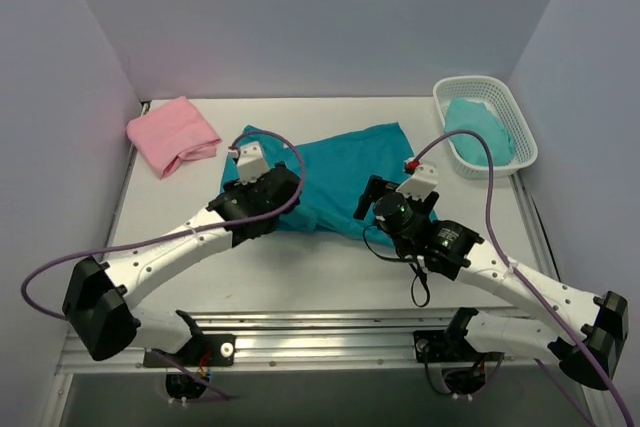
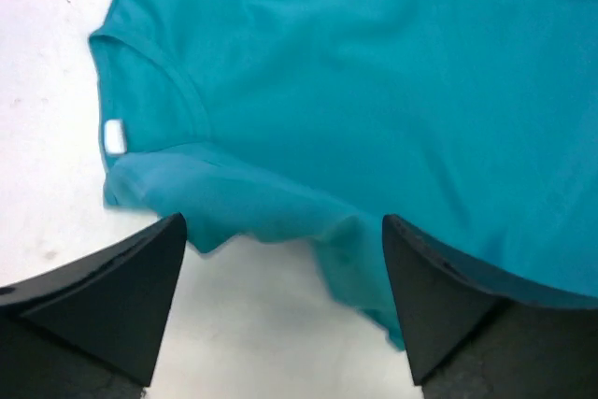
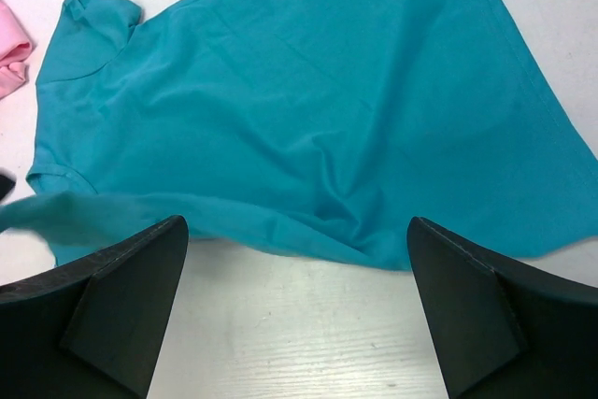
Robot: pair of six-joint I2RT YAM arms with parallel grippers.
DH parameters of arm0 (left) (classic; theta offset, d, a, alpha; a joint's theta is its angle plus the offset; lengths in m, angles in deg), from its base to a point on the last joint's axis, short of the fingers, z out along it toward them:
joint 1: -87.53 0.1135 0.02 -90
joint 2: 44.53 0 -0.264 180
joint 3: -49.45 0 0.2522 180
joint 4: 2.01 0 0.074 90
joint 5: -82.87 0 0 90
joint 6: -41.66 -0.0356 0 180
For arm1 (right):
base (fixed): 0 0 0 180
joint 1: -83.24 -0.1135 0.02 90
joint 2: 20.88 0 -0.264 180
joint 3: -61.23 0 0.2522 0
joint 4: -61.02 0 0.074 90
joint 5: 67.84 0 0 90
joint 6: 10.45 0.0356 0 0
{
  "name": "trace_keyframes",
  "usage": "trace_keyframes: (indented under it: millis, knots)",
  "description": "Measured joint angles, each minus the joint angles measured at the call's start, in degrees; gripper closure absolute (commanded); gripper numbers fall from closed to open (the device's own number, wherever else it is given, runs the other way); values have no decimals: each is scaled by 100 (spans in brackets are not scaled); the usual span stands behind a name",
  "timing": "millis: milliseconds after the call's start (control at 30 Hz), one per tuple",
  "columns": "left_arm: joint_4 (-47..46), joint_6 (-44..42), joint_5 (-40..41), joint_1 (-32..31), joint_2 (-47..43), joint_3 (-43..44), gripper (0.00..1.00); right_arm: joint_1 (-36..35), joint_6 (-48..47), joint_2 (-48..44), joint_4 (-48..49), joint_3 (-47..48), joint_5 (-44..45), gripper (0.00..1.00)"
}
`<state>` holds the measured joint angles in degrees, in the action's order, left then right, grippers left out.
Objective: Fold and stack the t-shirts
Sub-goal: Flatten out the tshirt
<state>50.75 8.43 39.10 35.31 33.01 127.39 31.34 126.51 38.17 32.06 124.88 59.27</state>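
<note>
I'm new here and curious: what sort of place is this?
Probably a robot test booth: plain pale walls enclose a white table, two white robot arms bolted at its edge, and a teal cloth t-shirt.

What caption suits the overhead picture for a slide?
A teal t-shirt spread on the table beneath the left arm and right arm; pink t-shirt folded back-left, white basket back-right.

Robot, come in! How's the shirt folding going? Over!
Left hand open, right hand open, both empty. Teal cloth t-shirt spread out, unfolded. Pink cloth t-shirt folded, far left. Nothing blocking.
</note>
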Motion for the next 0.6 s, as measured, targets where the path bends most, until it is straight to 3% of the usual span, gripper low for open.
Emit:
trace_keyframes:
  millis: [67,133,233,367,600]
  knots:
    - [-752,-662,-570,981,308,-66,6,0,-13,22,0,0,-2,0]
    - [-1357,-1259,-1176,1862,1196,111,6,0,-11,26,22,0,-13,0]
    - [-1779,-1711,-1749,2439,2570,494,6,0,-7,4,28,-2,-46,0]
    - [-1878,-1871,-2090,2186,2590,-96,6,-2,15,-203,20,-72,-42,0]
    - [-1445,-1467,-1602,490,236,-638,6,-2,17,-284,-2,-96,-4,0]
